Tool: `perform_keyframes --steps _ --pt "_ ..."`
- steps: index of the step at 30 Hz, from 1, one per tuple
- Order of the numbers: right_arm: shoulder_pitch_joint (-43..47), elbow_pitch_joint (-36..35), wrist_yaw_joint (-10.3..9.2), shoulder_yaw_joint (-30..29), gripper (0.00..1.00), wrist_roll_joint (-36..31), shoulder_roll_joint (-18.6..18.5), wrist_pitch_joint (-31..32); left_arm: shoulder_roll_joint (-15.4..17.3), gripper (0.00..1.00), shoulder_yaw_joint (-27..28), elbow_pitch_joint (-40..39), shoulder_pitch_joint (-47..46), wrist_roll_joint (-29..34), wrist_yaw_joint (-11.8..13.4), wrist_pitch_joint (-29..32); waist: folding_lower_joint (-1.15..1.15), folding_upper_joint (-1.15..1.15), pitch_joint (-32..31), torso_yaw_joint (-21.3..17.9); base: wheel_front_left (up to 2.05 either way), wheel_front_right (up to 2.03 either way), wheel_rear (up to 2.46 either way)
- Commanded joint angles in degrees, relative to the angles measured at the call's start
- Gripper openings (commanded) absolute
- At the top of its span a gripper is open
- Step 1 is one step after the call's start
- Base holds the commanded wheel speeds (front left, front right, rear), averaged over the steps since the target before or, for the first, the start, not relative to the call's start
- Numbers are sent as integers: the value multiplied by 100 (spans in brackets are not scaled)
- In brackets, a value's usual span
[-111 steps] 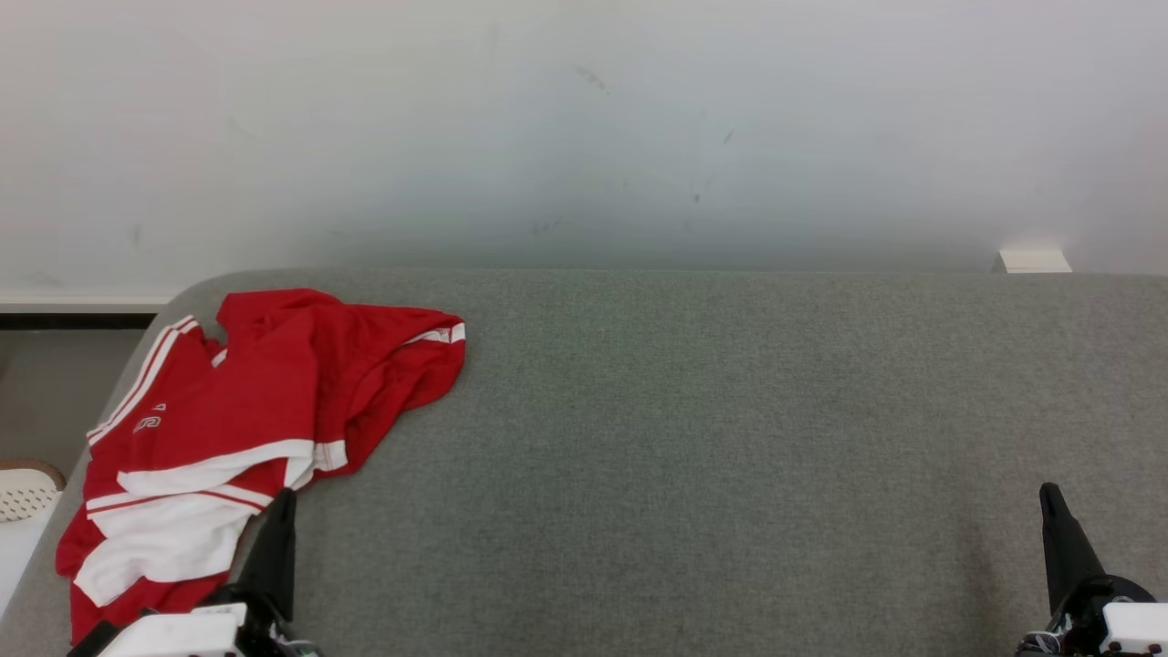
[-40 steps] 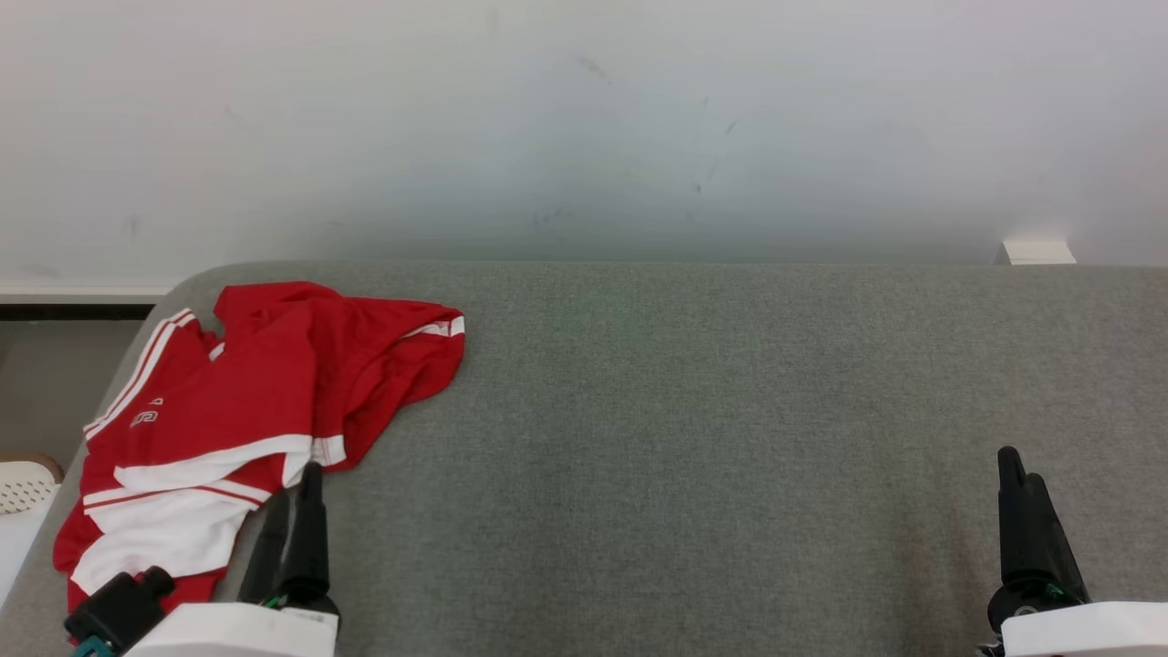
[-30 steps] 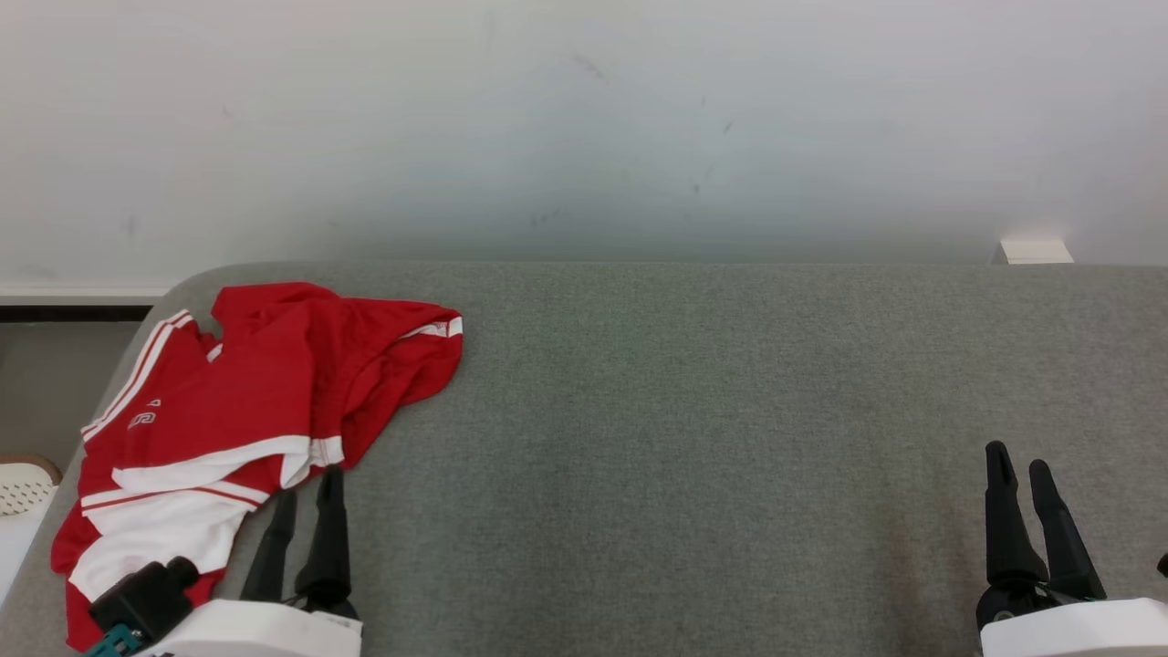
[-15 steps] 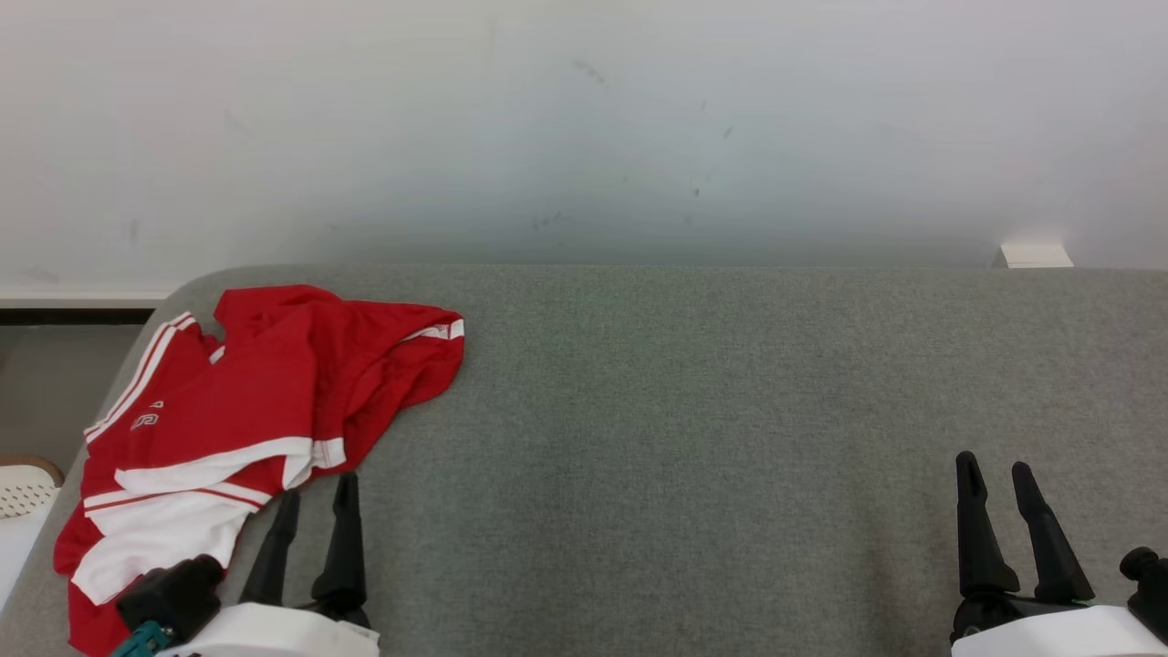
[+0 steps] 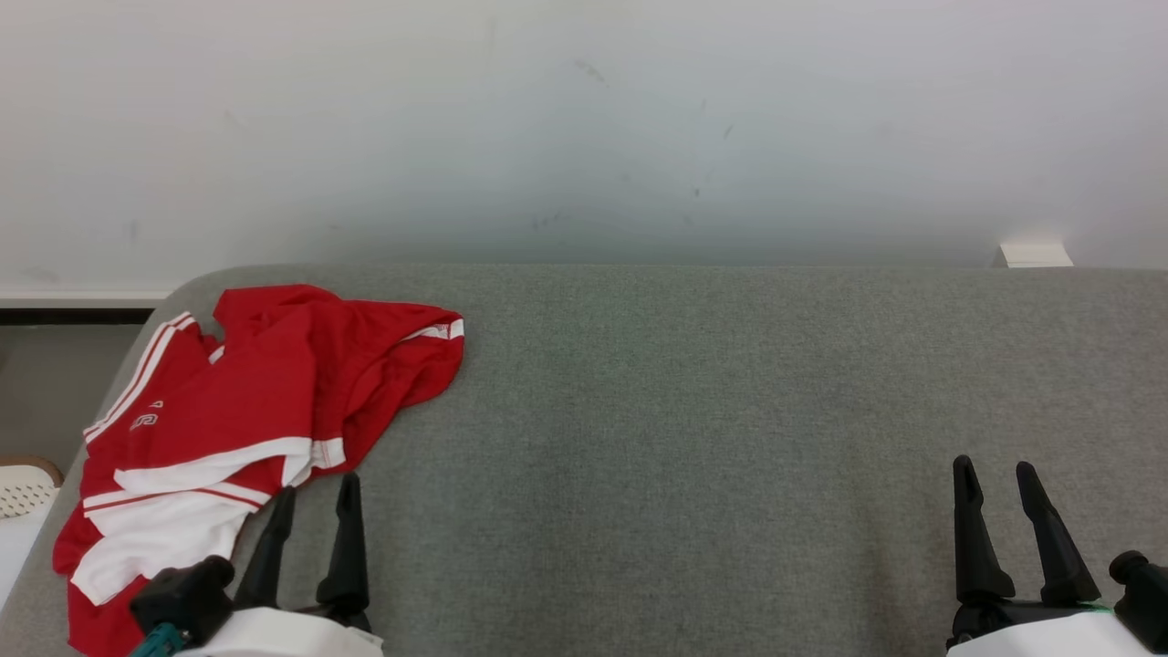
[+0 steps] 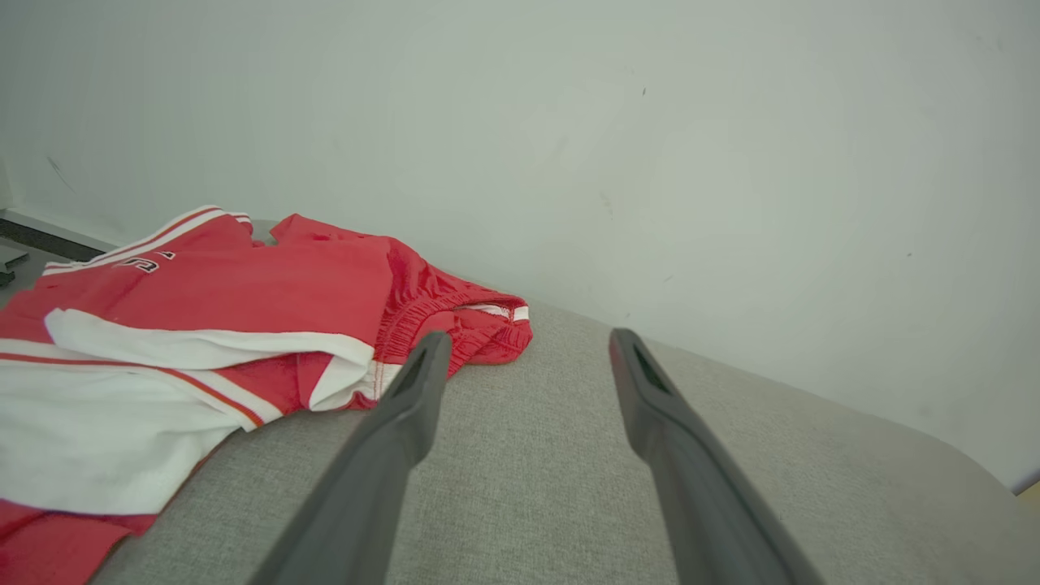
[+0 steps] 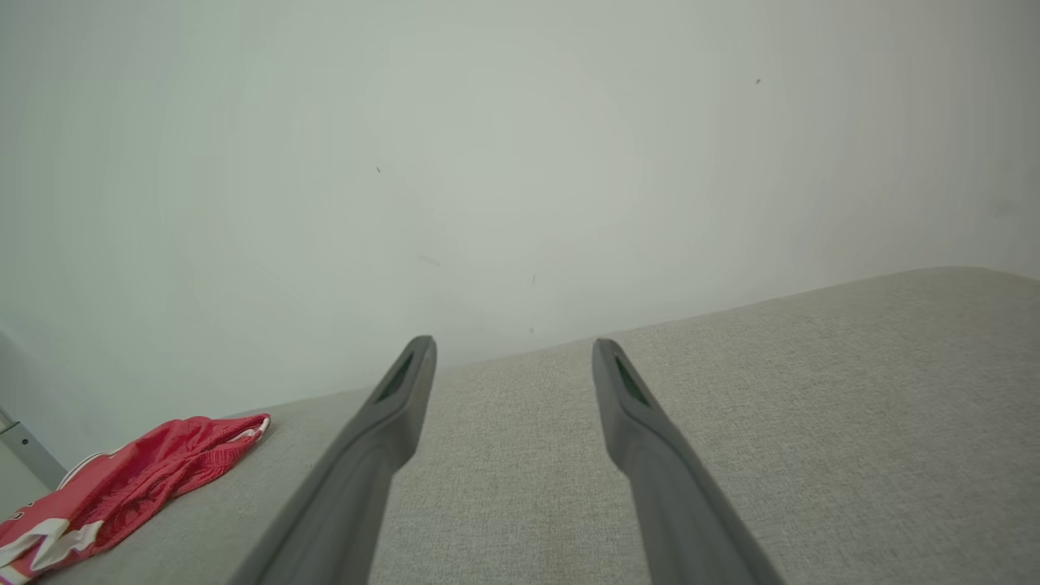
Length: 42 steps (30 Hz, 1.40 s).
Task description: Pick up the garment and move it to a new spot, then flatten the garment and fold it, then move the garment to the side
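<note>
Left pincer (image 5: 317, 488): fingers apart, empty, well above the grey worktop (image 5: 693, 411). Its tips appear just beside the near-right hem of the garment (image 5: 246, 401), with no contact as far as the head view shows. Left wrist view agrees: the cloth lies off to the left finger's side and there is bare worktop between the two fingers. Right pincer (image 5: 995, 465): fingers also apart, empty, over bare worktop on the right, well apart from the garment.

Garment: red with white bands and stripes. It looks like sports shorts, since a gathered elastic band shows in the left wrist view. It lies crumpled at the far-left corner of the worktop with layers lapped over each other. Its left side lies at the worktop's rounded edge; can't tell if it hangs over. Pale wall (image 5: 584, 137) behind.

Task stage, my read: first step, pickup not yet begun.

Handling, judged:
- Light, soft, thin knit, probably a bit slick, not fragile.
- No stiffness, so it will droop and bunch once lifted.
- A single pinch would likely raise it as a hanging bundle.

Where to grab:
- The white-trimmed hem nearest the left pincer is a thicker edge and gives more bite.
- For flattening, two spread points on the elastic band, one per pincer, seem better.

Risks: catching only the top layer, or the cloth sliding off the left edge.
</note>
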Motion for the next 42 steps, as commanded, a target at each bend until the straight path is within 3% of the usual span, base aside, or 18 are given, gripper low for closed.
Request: perform_keyframes --steps 1,30,42 --pt "-32 -13 -7 -17 100 -162 -26 -56 45 100 13 -27 -6 169 -8 -66 0 0 -3 -3 0 0 0" --pt "-16 8 -9 70 100 -1034 -38 -406 15 100 -36 -52 10 1384 -149 -412 0 0 -33 0 0 0 0" --pt "-30 -22 -10 80 100 -1253 -41 -481 16 100 -62 -24 -7 1610 -179 -491 0 0 -2 -7 0 0 0"
